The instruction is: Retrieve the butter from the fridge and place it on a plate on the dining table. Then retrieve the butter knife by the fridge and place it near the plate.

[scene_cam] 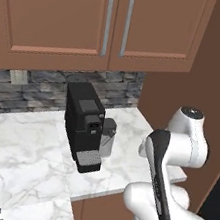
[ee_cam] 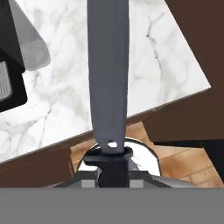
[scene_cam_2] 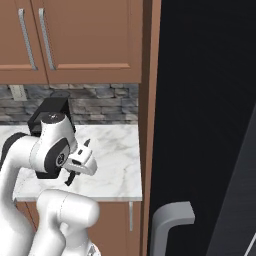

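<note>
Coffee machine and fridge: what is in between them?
In the right base view, bare marble counter runs from the coffee machine to a tall brown panel, which stands against the fridge.

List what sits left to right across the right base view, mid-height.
Robot arm → gripper holding the butter knife → marble counter → brown cabinet side panel → black fridge.

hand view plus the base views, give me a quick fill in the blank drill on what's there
1. The hand is shut on a ___, its grey blade pointing away from the camera.
2. The black coffee machine stands on a counter with a white ___ top.
3. The cabinet doors above that counter are ___ in colour.
4. In the right base view, the black fridge stands to the ___ of the counter.

Missing words: knife; marble; brown; right
</note>
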